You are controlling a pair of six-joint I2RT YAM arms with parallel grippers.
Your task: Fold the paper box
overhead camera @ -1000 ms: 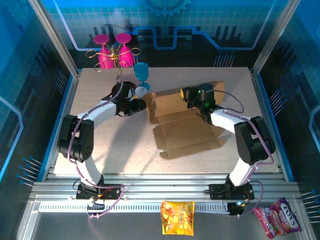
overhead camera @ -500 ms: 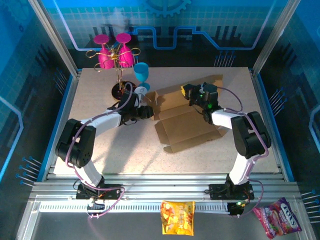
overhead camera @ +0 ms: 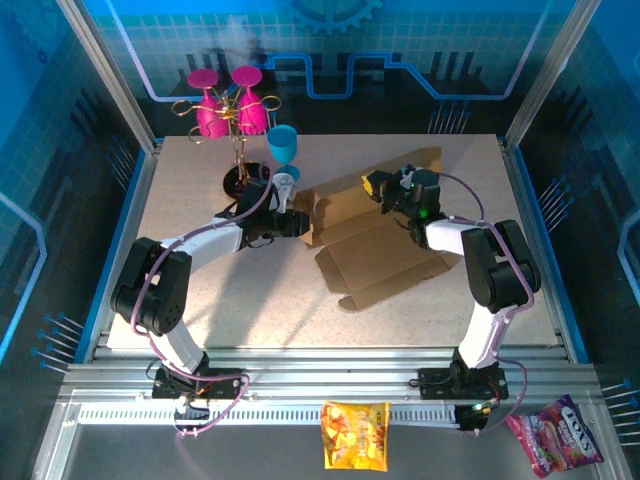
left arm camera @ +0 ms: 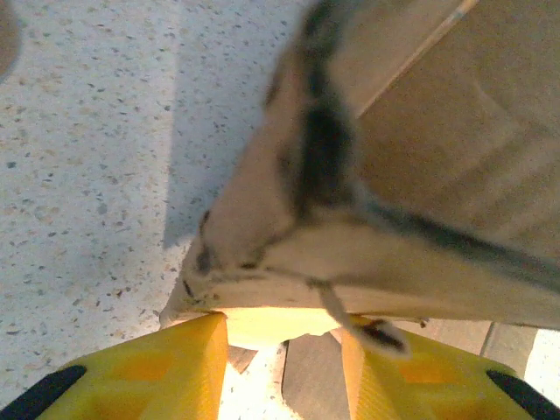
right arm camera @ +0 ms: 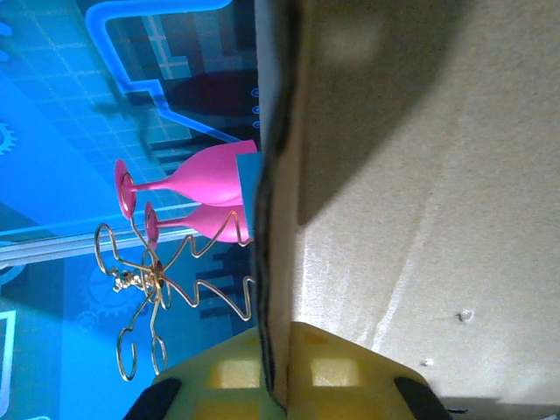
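Note:
The paper box [overhead camera: 385,262] is brown cardboard, lying partly folded at the table's middle with its base flat and its back wall raised. My left gripper [overhead camera: 296,222] is at the box's left end. In the left wrist view its yellow fingers [left arm camera: 179,367] stand apart, and a folded cardboard corner [left arm camera: 289,236] lies across their tips; the left gripper [left arm camera: 284,337] is open. My right gripper [overhead camera: 386,190] is at the raised back wall. In the right wrist view, the right gripper [right arm camera: 280,346] is shut on the thin edge of that wall [right arm camera: 420,175].
A wire rack with pink glasses [overhead camera: 228,105] and a blue glass [overhead camera: 283,145] stand at the back left, close behind the left arm. The pink glasses [right arm camera: 201,188] also appear past the box wall. Two snack bags [overhead camera: 355,435] lie below the table edge.
My left gripper moved right up to the box's left end and its jaws narrowed. The box base shifted slightly right and nearer while the right gripper kept its hold on the wall.

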